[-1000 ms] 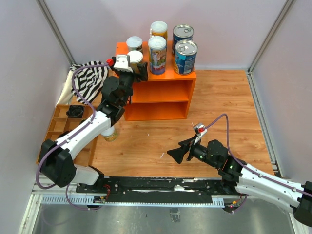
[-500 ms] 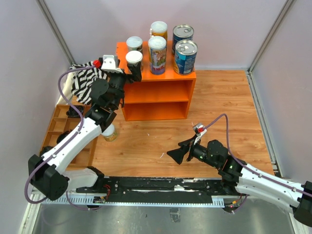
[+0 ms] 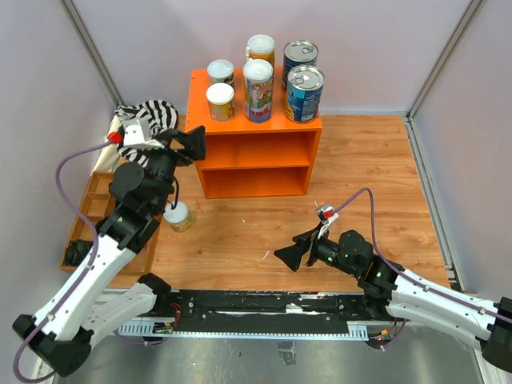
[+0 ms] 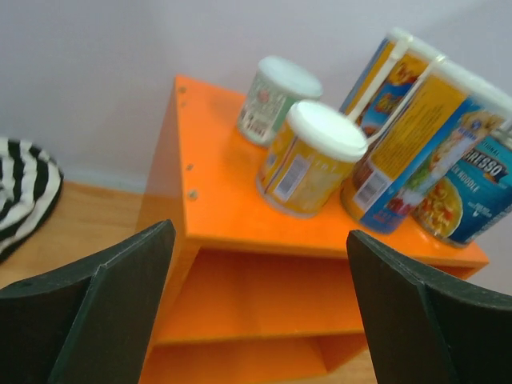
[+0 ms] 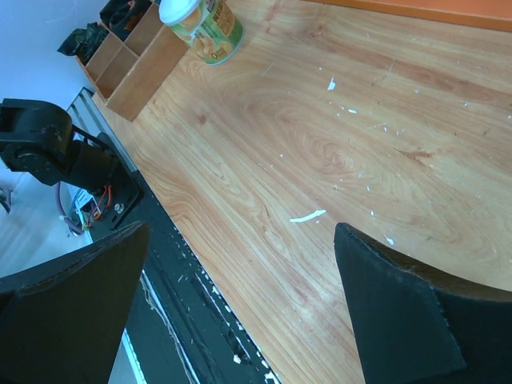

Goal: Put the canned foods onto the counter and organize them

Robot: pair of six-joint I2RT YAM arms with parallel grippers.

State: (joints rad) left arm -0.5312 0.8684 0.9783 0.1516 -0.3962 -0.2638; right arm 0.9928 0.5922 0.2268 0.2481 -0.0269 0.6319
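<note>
Wooden tabletop (image 3: 360, 176) bare around right gripper (image 3: 290, 254) at 6 o'clock, jaws spread, gripping nothing. At 8 o'clock, one small yellowish can (image 3: 178, 216) upright, just beside brown tray (image 3: 90, 200) edge. Farther, left gripper (image 3: 190, 144) released and empty, near counter (image 3: 256, 152) left edge, not touching. At 12 o'clock, six cans (image 3: 258, 90) on counter top, blue pair (image 3: 304, 93) at right rim, bare strip along left rim.

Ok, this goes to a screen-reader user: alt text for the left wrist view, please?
Five cans stand on top of the orange counter: two small white-lidded cans, two tall slim cans and a blue-labelled can at the right edge. The left gripper frames the bottom corners with open fingers.
</note>
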